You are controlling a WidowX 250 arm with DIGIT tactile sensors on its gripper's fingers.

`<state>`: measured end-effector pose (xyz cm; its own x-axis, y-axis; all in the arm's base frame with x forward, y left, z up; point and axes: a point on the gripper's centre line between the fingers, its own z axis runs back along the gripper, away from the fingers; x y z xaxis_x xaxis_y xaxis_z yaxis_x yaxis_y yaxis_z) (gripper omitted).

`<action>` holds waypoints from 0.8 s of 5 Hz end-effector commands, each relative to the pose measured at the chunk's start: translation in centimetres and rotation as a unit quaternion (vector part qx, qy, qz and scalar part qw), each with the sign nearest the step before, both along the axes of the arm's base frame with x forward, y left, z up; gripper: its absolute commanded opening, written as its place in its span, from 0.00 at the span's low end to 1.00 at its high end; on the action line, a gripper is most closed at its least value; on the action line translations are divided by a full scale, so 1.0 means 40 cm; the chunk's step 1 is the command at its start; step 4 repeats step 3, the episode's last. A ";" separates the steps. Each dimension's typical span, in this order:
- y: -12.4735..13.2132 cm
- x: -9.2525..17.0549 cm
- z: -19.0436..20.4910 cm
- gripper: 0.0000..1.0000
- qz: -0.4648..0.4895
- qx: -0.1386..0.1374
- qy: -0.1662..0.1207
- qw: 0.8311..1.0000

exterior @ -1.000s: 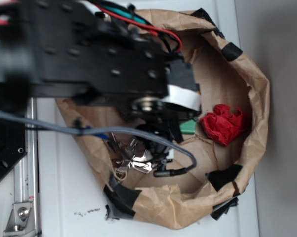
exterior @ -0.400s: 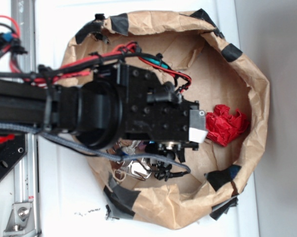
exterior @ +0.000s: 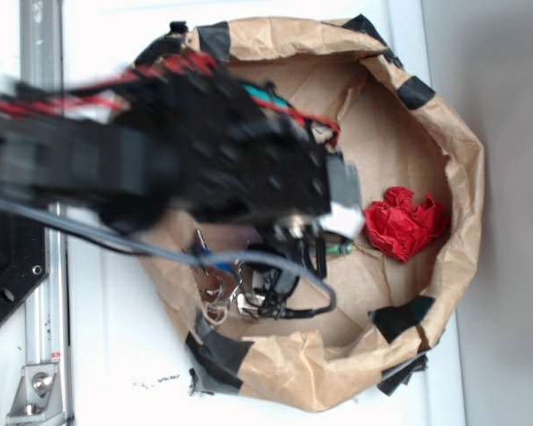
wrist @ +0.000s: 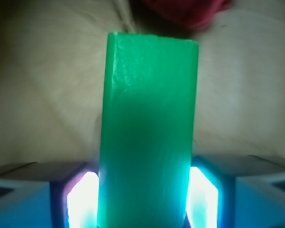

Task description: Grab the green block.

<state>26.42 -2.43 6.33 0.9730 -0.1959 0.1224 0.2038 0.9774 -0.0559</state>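
The green block (wrist: 149, 133) fills the middle of the wrist view, standing lengthwise between my gripper's (wrist: 144, 202) two blue fingers (wrist: 83, 199). Both lit pads touch its sides, so the gripper is shut on it. In the exterior view only a green sliver of the block (exterior: 339, 249) shows below the blurred black wrist, with the gripper (exterior: 317, 255) inside the brown paper bag. Whether the block rests on the bag's floor or is lifted I cannot tell.
A crumpled red paper wad (exterior: 403, 222) lies just right of the block, and it also shows at the top of the wrist view (wrist: 185, 9). A bunch of keys (exterior: 226, 288) lies at the lower left. The taped bag rim (exterior: 466, 177) rings everything. A grey cable (exterior: 275, 260) loops over the keys.
The arm has swung and now shows blurred. The green block, hidden under the wrist 0.4 s ago, shows again as a sliver, lower than it lay 1.0 s ago.
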 end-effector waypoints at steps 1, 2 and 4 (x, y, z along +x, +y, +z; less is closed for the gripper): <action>0.064 -0.014 0.289 0.00 0.065 0.031 -0.053 0.996; 0.013 -0.015 0.329 0.00 0.083 0.074 -0.063 0.992; -0.002 -0.021 0.289 0.00 0.145 0.100 -0.025 0.984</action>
